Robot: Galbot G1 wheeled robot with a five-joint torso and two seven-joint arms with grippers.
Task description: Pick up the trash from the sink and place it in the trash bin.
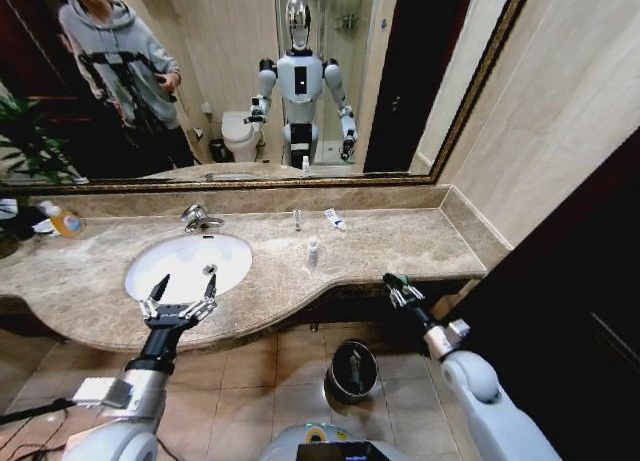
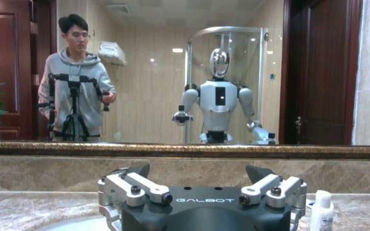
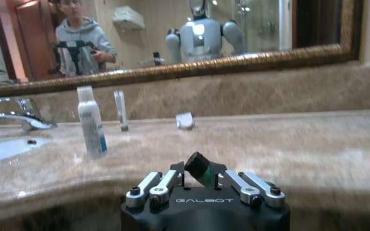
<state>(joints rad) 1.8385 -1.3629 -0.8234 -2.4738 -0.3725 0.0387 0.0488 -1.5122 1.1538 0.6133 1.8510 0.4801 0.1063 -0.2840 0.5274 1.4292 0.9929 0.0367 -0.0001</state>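
- The right gripper point(image 1: 403, 293) hangs just off the front edge of the marble counter point(image 1: 400, 243), above the floor. Its jaws are pinched on a short green tube point(image 3: 201, 171), probably so that the tube can be carried clear of the counter to the bin.
- The black bin point(image 1: 352, 369) stands on the tiled floor below the counter's front edge, lower than the gripper and toward the robot's middle.
- The left gripper point(image 1: 178, 299) hovers at the front rim of the white sink point(image 1: 190, 263), jaws spread wide and empty.
- A small white bottle point(image 1: 312, 251) stands mid-counter. A thin vial point(image 1: 297, 219) and a white-blue sachet point(image 1: 334, 219) lie near the back edge.
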